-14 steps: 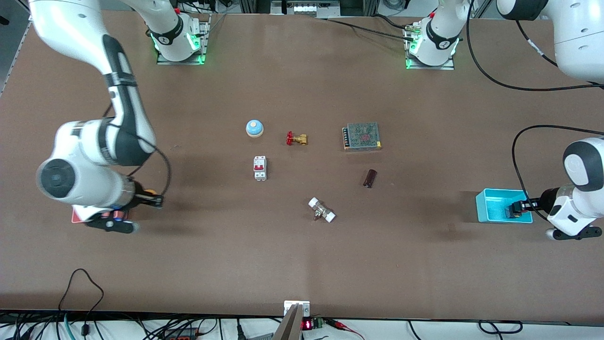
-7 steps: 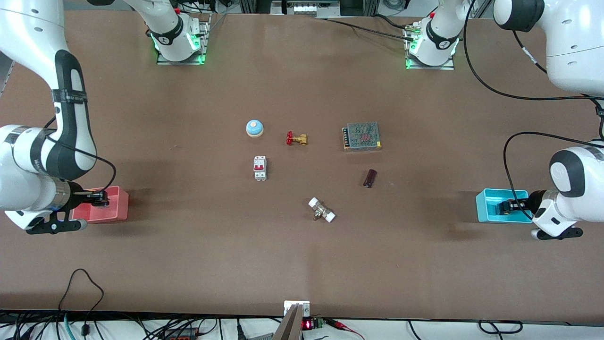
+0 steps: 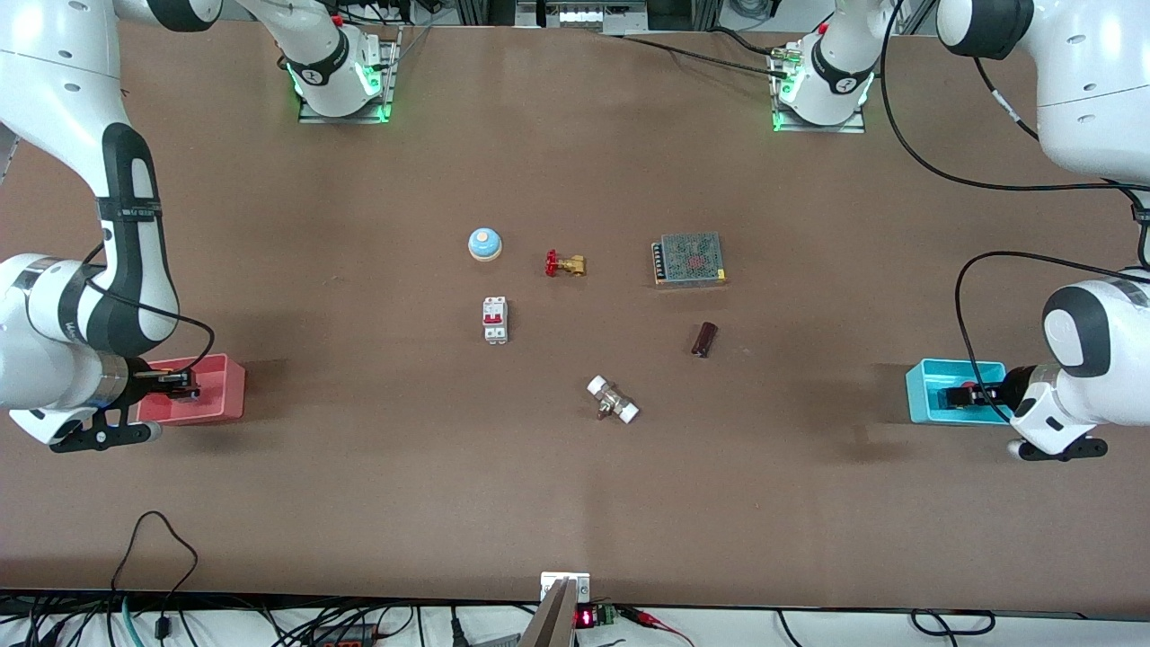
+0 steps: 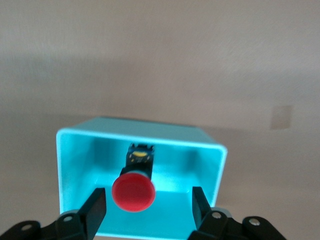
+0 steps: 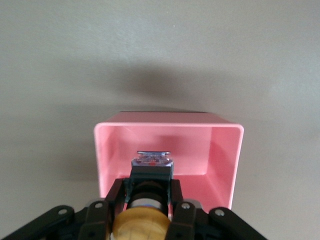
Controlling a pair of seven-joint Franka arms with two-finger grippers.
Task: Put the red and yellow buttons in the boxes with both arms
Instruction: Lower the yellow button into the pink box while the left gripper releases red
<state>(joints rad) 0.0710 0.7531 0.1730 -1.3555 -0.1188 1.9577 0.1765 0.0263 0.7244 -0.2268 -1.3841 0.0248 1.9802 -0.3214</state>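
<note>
Inside cyan bin (image 4: pixel 75 165): round red button (image 4: pixel 133 192); left gripper (image 4: pixel 147 212) spread.

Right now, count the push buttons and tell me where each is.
2. The red button lies in the cyan box; the yellow button is in the right gripper over the pink box.

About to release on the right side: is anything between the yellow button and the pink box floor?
Nothing visible. The right gripper holds the yellow button over the pink box, whose floor looks bare. The left gripper is open over the cyan box, with the red button lying inside.
</note>
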